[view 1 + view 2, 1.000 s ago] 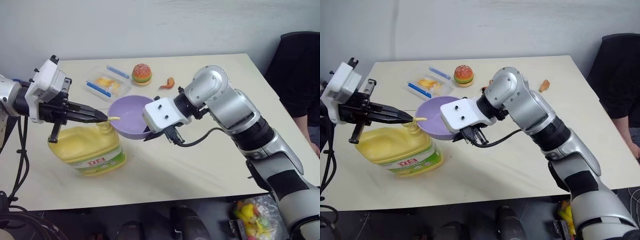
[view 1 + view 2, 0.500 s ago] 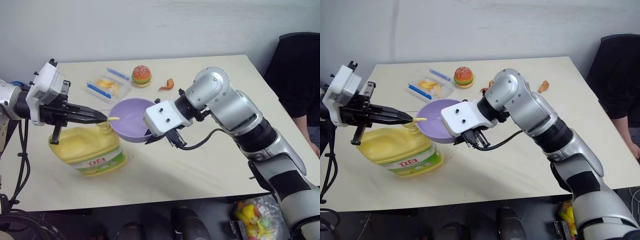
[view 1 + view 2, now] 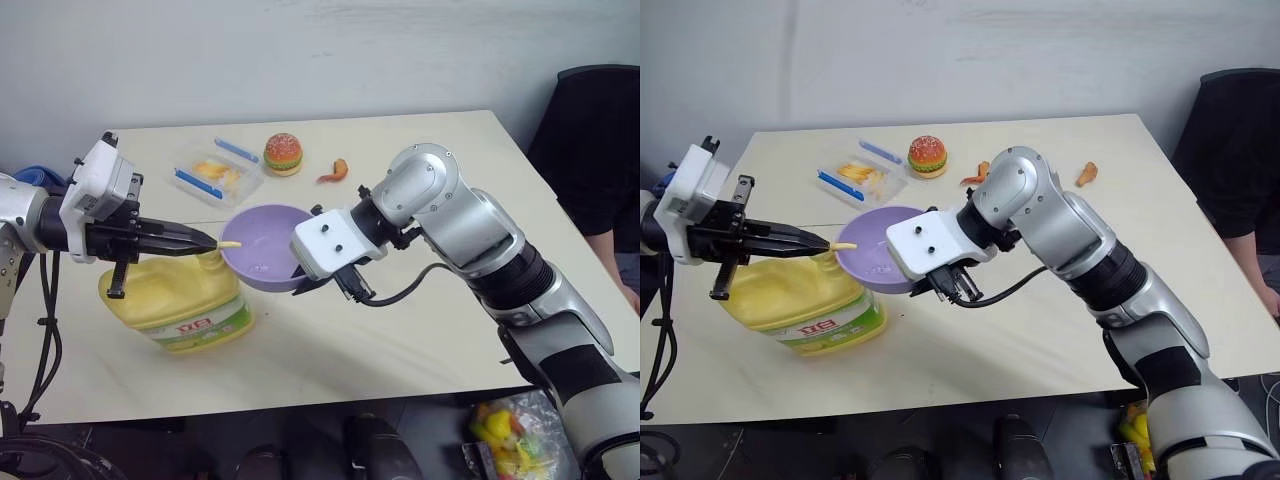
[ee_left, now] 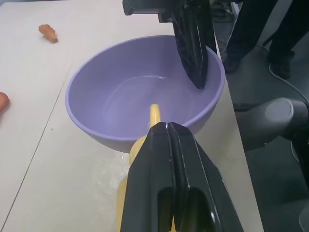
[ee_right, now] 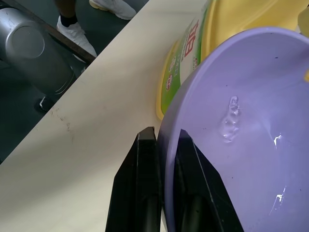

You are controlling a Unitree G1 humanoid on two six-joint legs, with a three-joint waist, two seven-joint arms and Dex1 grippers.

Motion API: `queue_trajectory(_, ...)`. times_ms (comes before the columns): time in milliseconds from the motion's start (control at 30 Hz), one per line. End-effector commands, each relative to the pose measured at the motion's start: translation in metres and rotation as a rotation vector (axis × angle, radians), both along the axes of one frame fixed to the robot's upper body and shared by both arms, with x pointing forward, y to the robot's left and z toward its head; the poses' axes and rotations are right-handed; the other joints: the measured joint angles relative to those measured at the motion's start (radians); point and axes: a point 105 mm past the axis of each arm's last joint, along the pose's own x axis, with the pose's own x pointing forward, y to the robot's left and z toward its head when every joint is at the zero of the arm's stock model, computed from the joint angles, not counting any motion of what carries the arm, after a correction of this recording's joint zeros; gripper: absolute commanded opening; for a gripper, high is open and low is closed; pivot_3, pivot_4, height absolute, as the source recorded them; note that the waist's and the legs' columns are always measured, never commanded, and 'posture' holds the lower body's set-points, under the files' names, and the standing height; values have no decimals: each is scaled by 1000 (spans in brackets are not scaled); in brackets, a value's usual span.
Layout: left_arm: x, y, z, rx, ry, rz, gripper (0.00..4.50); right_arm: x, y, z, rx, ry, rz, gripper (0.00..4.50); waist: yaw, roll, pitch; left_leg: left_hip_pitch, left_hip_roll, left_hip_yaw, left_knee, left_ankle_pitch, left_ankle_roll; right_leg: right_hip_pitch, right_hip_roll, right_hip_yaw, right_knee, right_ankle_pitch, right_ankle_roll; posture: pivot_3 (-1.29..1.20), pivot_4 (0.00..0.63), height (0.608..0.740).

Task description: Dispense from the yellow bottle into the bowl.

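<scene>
The yellow bottle point(image 3: 178, 300) stands on the table at the left, its green-white label facing front. My left gripper point(image 3: 207, 241) is shut and lies on top of the pump head, whose nozzle point(image 4: 154, 112) reaches over the near rim of the bowl point(image 3: 262, 243). This lavender bowl sits right beside the bottle and is slightly tilted. My right gripper point(image 5: 166, 141) is shut on the bowl's rim, one finger inside and one finger point(image 5: 145, 188) outside. A small clear blob point(image 5: 231, 116) lies inside the bowl.
Behind the bowl lie a clear container with blue edges point(image 3: 214, 170), a toy burger point(image 3: 283, 152) and orange bits point(image 3: 337, 168) point(image 3: 1087, 173). A person in dark clothes point(image 3: 595, 150) stands at the table's right. A bag of toys point(image 3: 505, 430) is on the floor.
My left gripper has rolled slightly over the pump. The bottle holds its place, but the bowl and my right gripper have moved slightly toward the front.
</scene>
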Motion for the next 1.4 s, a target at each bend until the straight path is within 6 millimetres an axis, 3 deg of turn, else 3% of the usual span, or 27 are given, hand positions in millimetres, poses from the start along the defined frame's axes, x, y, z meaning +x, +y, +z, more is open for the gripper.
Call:
queue_trajectory(33, -4, -9, -5, 0, 98, -29, 35, -10, 1, 9, 15, -31, 51, 0, 0, -1, 0, 0, 0, 0, 0, 0, 0, 0, 0, 0, 0, 0, 0, 0, 150, 740)
queue_trajectory(167, -21, -17, 38, -88, 71, -97, 35, -10, -5, 6, 27, -25, 29, 0, 0, -5, 3, -6, 0, -3, 1, 0, 0, -3, 0, 0, 1, 0, 0, 0, 150, 740)
queue_trajectory(267, -46, -22, 74, -129, 68, -178, 595, -6, -21, 0, 40, -19, -32, 0, 1, -13, 8, -16, 0, -10, 3, 0, 0, -8, 0, -1, 0, 0, 0, 0, 150, 740)
queue_trajectory(367, -66, -26, 90, -97, 42, -229, 1412, 0, -46, -17, 46, -11, -141, 0, 2, -13, 8, -19, 0, -12, 1, 0, 1, -8, -2, -3, -4, 0, 0, 0, 150, 740)
queue_trajectory(500, -82, -29, 92, -37, 51, -263, 2590, 12, -79, -49, 30, -26, -289, 0, 10, -14, 9, -19, -1, -12, 1, -2, 3, -6, -3, -4, -8, 0, 1, 0, 150, 740)
queue_trajectory(700, -81, -22, 64, 120, 90, -223, 4324, 44, -118, -97, 17, -165, -492, 0, 15, -15, 10, -16, -3, -8, 3, -1, 2, -5, 3, -1, -11, 1, 3, 0, 150, 740)
queue_trajectory(833, -80, -17, 54, 157, 97, -203, 4480, 56, -127, -118, 38, -193, -567, 0, 15, -15, 11, -15, 0, -6, 3, 0, -1, -6, 12, 2, -10, 1, 1, 0, 150, 740)
queue_trajectory(967, -79, -16, 53, 166, 87, -203, 4500, 60, -130, -126, 69, -157, -615, 1221, 18, -15, 11, -15, 0, -1, 1, 0, -2, -6, 13, 3, -10, 0, 1, 0, 150, 740)
queue_trajectory(1133, -76, -13, 52, 162, 82, -191, 4500, 55, -137, -109, 113, -112, -645, 2926, 24, -15, 11, -15, 0, -1, 2, 0, -2, -6, 12, 4, -10, 0, 1, 0, 150, 740)
queue_trajectory(1267, -69, 6, 55, 126, 82, -80, 4500, 40, -178, -33, 272, 35, -784, 4311, 29, -11, 13, -16, 0, -2, 2, 0, -1, -7, 12, 4, -10, 0, 1, 0, 150, 740)
queue_trajectory(1400, -68, 27, 63, 125, 11, 40, 4500, 1, -230, 14, 266, 200, -859, 4474, 34, -11, 13, -16, 0, -1, 1, 0, -1, -6, 13, 1, -12, 0, 1, 0, 150, 740)
